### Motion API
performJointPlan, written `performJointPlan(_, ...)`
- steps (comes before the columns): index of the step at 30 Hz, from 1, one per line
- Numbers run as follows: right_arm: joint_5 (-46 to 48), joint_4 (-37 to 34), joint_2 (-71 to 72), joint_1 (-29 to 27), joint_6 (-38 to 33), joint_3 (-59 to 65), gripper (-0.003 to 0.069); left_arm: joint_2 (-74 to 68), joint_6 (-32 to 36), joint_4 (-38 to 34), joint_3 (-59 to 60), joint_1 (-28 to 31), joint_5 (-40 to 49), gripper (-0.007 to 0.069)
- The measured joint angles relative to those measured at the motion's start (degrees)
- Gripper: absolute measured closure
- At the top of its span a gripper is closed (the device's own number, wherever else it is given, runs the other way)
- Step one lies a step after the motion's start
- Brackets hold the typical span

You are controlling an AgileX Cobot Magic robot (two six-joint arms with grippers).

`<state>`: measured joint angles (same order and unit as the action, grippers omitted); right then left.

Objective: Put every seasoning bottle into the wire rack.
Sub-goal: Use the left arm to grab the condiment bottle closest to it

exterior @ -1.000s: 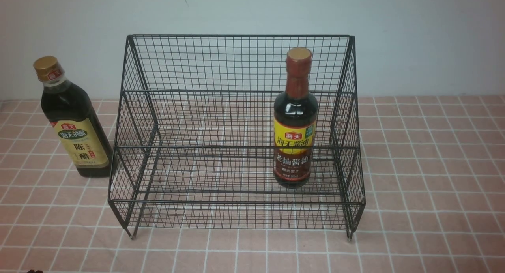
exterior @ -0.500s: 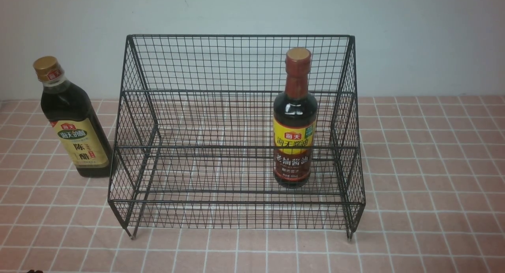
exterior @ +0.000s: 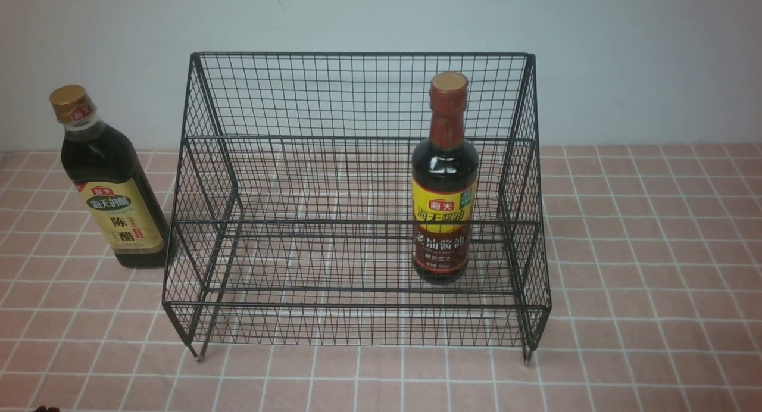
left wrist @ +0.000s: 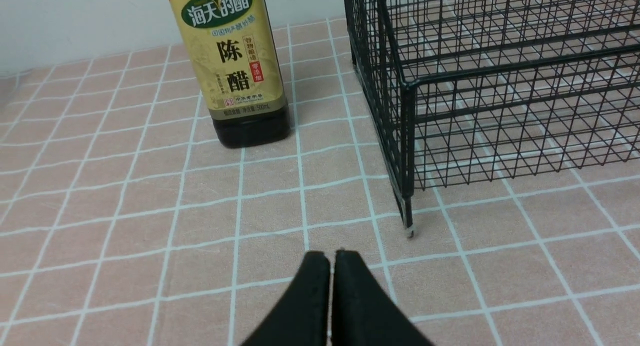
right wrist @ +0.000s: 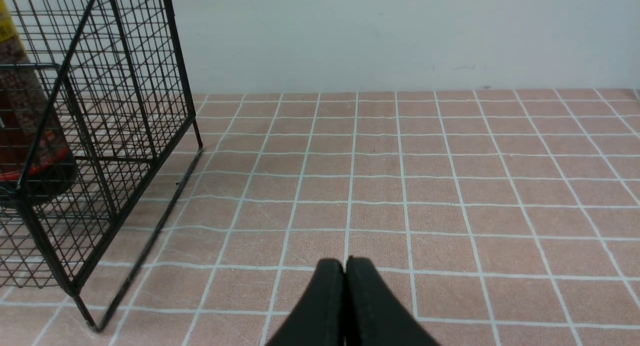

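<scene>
**One bottle racked, one outside**

In the black wire rack (exterior: pixel 357 308), toward its right side: soy sauce bottle (exterior: pixel 443 221) with brown-red neck and yellow-and-brown label, upright. Tier hard to tell through the mesh.

Outside, just beside the rack's left wall: vinegar bottle (exterior: pixel 110 186) with gold cap and beige label, upright on the pink checked tablecloth (exterior: pixel 655 281). Contact with the wire not clear.

Left gripper (left wrist: pixel 331 258): fingers pressed together, nothing held, low over the cloth on the near side, near the rack's near-left leg.

Right gripper (right wrist: pixel 344 263): likewise closed and empty, over bare cloth to the right of the rack.
</scene>
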<state>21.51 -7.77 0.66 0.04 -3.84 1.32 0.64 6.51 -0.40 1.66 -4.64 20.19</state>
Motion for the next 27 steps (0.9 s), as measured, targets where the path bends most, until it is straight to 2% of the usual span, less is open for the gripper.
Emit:
performJointPlan(4, 0.0, 0.0, 0.0, 0.0, 0.0, 0.0, 0.0673, 0.0, -4.5, -3.9, 0.0, 0.0, -8.3, 0.0631)
performJointPlan(9, 0.0, 0.0, 0.0, 0.0, 0.0, 0.0, 0.0673, 0.0, -12.4, -14.6, 0.0, 0.0, -24.8, 0.0631)
performJointPlan(12, 0.0, 0.0, 0.0, 0.0, 0.0, 0.0, 0.0673, 0.0, -13.5, -17.4, 0.0, 0.0, -34.6, 0.0631)
performJointPlan(13, 0.0, 0.0, 0.0, 0.0, 0.0, 0.0, 0.0673, 0.0, -12.8, -17.7, 0.0, 0.0, -40.7, 0.0631)
performJointPlan(15, 0.0, 0.0, 0.0, 0.0, 0.0, 0.0, 0.0673, -0.9, -9.8, -17.5, -0.5, 0.0, -46.4, 0.0631)
performJointPlan(18, 0.0, 0.0, 0.0, 0.0, 0.0, 0.0, 0.0673, -5.5, -1.8, -16.9, -4.3, 0.0, -46.1, 0.0631)
performJointPlan(22, 0.0, 0.0, 0.0, 0.0, 0.0, 0.0, 0.0673, -17.5, 7.3, -16.6, -13.4, 0.0, -40.9, 0.0631)
performJointPlan(26, 0.0, 0.0, 0.0, 0.0, 0.0, 0.0, 0.0673, -32.4, 9.8, -16.5, -20.9, 0.0, -38.2, 0.0624)
performJointPlan(27, 0.0, 0.0, 0.0, 0.0, 0.0, 0.0, 0.0673, -32.4, 9.8, -16.5, -21.3, 0.0, -38.1, 0.0622)
